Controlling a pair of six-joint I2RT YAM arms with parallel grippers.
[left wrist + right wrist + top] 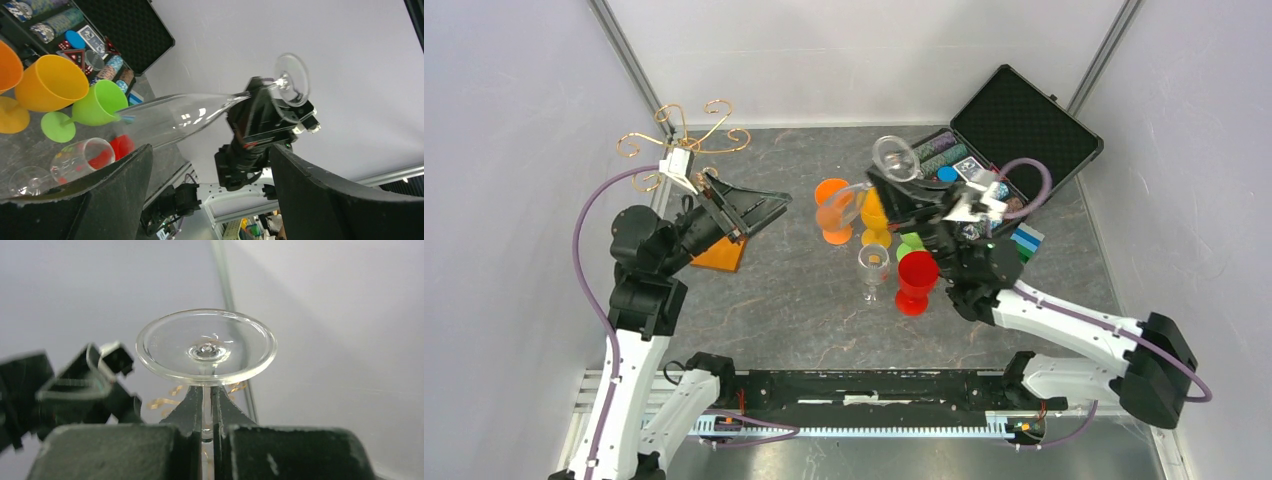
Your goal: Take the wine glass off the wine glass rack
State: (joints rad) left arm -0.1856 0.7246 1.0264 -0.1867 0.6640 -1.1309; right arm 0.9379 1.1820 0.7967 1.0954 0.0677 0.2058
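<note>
The wine glass rack (689, 140), gold wire scrolls on an orange-brown wooden base (719, 255), stands at the far left; no glass shows on it. My right gripper (902, 192) is shut on the stem of a clear wine glass (894, 155), held in the air over the table's middle, foot up and bowl slanting down to the left. The right wrist view shows its round foot (206, 347) just above the closed fingertips (192, 407). My left gripper (769, 215) is open and empty high up beside the rack's wire scrolls. The left wrist view shows the glass (175, 117) in the right gripper (260, 125).
Orange (832, 205), yellow (876, 215), green (909, 245) and red (916, 280) plastic goblets and a small clear glass (874, 265) stand mid-table under the held glass. An open black case (1014, 130) with poker chips lies at the back right. Walls enclose both sides.
</note>
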